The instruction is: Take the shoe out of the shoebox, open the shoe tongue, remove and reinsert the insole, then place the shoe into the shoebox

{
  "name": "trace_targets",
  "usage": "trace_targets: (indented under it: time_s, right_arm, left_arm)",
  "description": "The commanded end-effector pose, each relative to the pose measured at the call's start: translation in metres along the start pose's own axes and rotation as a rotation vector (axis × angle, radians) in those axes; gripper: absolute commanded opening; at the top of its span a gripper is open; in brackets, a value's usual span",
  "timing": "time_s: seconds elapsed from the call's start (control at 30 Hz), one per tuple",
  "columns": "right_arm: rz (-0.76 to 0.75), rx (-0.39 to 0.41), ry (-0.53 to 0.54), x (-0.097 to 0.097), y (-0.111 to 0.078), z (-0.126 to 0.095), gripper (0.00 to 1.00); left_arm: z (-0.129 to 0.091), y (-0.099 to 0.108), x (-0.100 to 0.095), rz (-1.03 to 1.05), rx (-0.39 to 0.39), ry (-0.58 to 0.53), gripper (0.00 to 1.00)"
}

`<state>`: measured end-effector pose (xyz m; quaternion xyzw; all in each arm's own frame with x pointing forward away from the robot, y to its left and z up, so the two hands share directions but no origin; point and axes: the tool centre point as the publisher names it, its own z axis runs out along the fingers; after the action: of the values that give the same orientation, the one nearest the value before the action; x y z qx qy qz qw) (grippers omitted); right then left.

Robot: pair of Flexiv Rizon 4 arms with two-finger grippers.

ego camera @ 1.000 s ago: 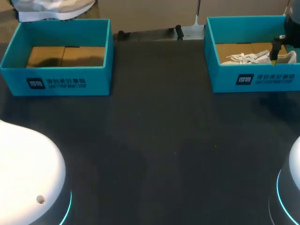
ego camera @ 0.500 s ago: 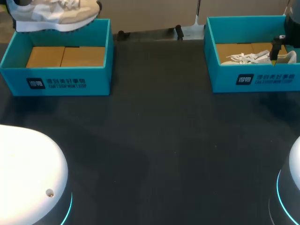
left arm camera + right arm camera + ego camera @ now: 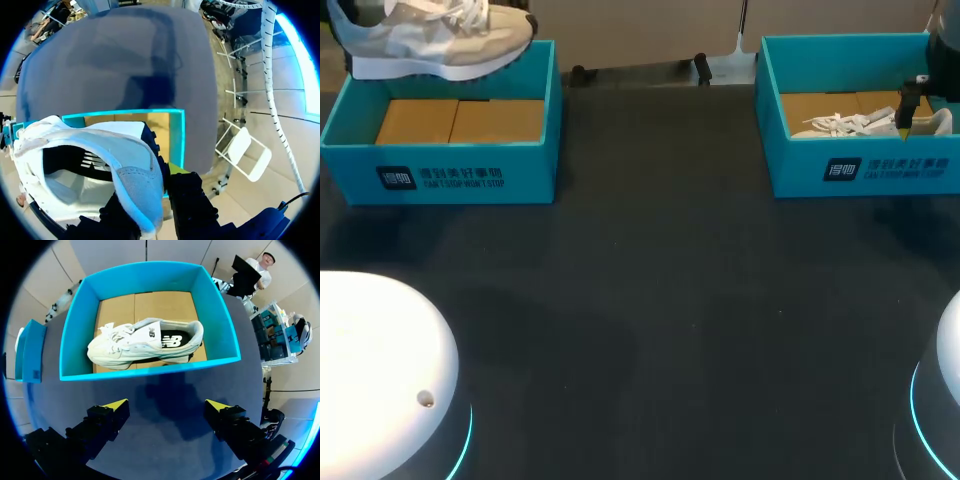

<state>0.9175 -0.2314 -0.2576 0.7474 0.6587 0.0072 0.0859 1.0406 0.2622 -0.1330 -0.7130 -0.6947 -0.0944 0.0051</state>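
The left box (image 3: pixel 440 175) stood at the table's (image 3: pixel 650 300) back with a shoe (image 3: pixel 435 40) above it; the right box (image 3: pixel 865 172), opposite, held a second shoe (image 3: pixel 835 125).

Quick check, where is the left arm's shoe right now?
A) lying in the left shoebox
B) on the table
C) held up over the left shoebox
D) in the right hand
C: the left hand grips the shoe by its heel, above the left shoebox, whose cardboard floor shows bare.

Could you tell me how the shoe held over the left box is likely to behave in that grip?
Probably light: the shoe hangs roughly level, held only at the heel by the left pincer. The heel looks soft, so it may flex and sag. Its loose laces could snag on the box.
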Motion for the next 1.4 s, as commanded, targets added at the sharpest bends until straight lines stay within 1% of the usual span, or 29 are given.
trace_targets:
  time_s: [0.03,0.1,0.17,0.2,0.27,0.33,0.43,0.47,0.5,0.57,0.67,0.73,0.87,0.9,0.97,1.4]
  right_arm:
    - [0.001,-0.002,0.001,0.000,-0.001,0.000,1.00]
    - [0.001,-0.002,0.001,0.000,-0.001,0.000,1.00]
    - [0.001,-0.002,0.001,0.000,-0.001,0.000,1.00]
    - [0.001,-0.002,0.001,0.000,-0.001,0.000,1.00]
    - [0.001,-0.002,0.001,0.000,-0.001,0.000,1.00]
    - [0.001,-0.002,0.001,0.000,-0.001,0.000,1.00]
    - [0.001,-0.002,0.001,0.000,-0.001,0.000,1.00]
    - [0.001,-0.002,0.001,0.000,-0.001,0.000,1.00]
    - [0.001,-0.002,0.001,0.000,-0.001,0.000,1.00]
    - [0.001,-0.002,0.001,0.000,-0.001,0.000,1.00]
    - [0.001,-0.002,0.001,0.000,-0.001,0.000,1.00]
    - [0.001,-0.002,0.001,0.000,-0.001,0.000,1.00]
    - [0.001,-0.002,0.001,0.000,-0.001,0.000,1.00]
    - [0.001,-0.002,0.001,0.000,-0.001,0.000,1.00]
    - [0.001,-0.002,0.001,0.000,-0.001,0.000,1.00]
    - [0.001,-0.002,0.001,0.000,-0.001,0.000,1.00]
  left_arm:
    - [-0.004,-0.035,-0.019,0.000,-0.144,0.027,0.00]
    - [-0.007,-0.054,-0.028,0.015,-0.135,0.015,0.00]
    - [-0.008,-0.065,-0.035,0.029,-0.143,0.012,0.00]
    - [-0.009,-0.072,-0.039,0.042,-0.131,0.000,0.00]
    - [-0.009,-0.086,-0.048,0.063,-0.130,-0.015,0.00]
    - [-0.008,-0.100,-0.056,0.096,-0.107,-0.036,0.00]
    - [-0.006,-0.121,-0.072,0.129,-0.101,-0.028,0.00]
    - [-0.007,-0.127,-0.077,0.134,-0.119,-0.012,0.00]
    - [-0.009,-0.132,-0.081,0.150,-0.105,-0.026,0.00]
    - [-0.014,-0.144,-0.089,0.172,-0.124,-0.021,0.00]
    - [-0.017,-0.154,-0.100,0.184,-0.114,-0.040,0.00]
    - [-0.015,-0.165,-0.106,0.191,-0.112,-0.041,0.00]
    - [-0.015,-0.176,-0.114,0.187,-0.124,-0.038,0.00]
    - [-0.016,-0.179,-0.116,0.182,-0.108,-0.042,0.00]
    - [-0.017,-0.183,-0.118,0.174,-0.116,-0.031,0.00]
    - [-0.017,-0.183,-0.118,0.174,-0.116,-0.031,0.00]
